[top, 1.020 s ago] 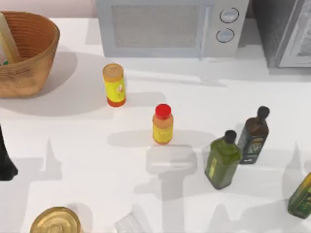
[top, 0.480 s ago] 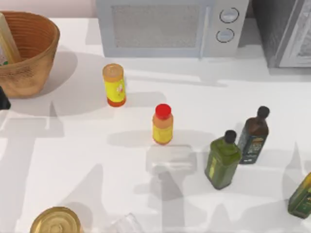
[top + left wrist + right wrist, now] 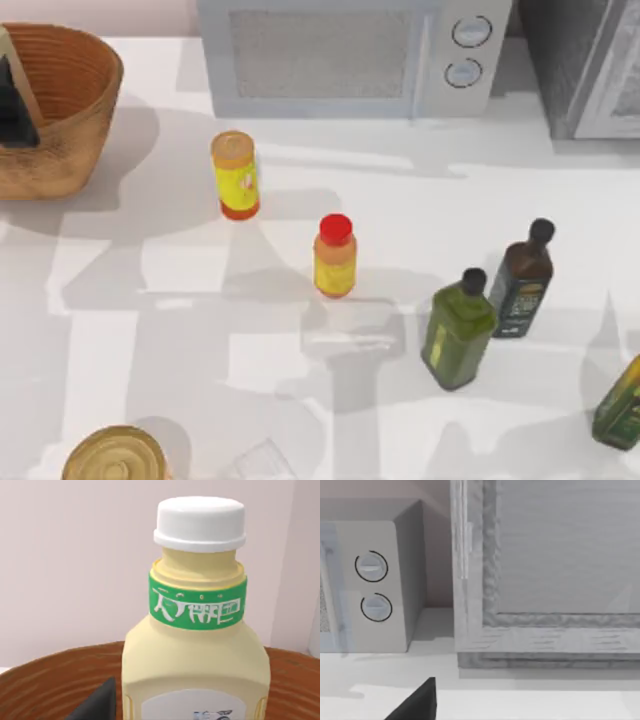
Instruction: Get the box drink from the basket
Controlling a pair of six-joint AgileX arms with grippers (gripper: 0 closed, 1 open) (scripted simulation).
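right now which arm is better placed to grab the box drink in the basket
Left. In the top view the left gripper is over the basket at the table's left, and its wrist view faces the box drink close up.

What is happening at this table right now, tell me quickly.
The left tool is over the basket at the table's far left corner, close to the box drink standing inside it. The drink is not lifted out yet. Two yellow bottles and dark oil bottles stand untouched mid-table. The right arm faces the grey cabinet, idle.
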